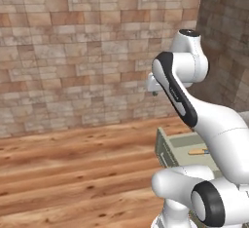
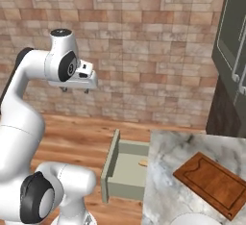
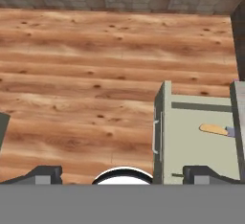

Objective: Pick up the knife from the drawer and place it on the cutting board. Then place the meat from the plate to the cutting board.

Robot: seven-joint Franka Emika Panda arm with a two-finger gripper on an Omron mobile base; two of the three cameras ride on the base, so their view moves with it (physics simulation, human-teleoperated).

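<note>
The drawer (image 3: 198,137) stands pulled out over bare wooden floor (image 3: 76,98), and the knife (image 3: 216,129) lies inside near its right wall, handle toward the drawer front. The gripper (image 2: 75,90) hangs high above the floor, well apart from the drawer, its fingers spread wide and empty. The cutting board (image 2: 214,182) rests on the marble counter (image 2: 168,181), with what appears to be the plate (image 2: 192,218) rim just beside its near edge.

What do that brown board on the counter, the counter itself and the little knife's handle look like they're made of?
The cutting board looks like reddish-brown wood, matte, with faint grain and a groove near its edge. The counter looks like polished marble: pale grey with cloudy veins. The knife handle looks like light tan wood, though it's too small to show grain.
</note>
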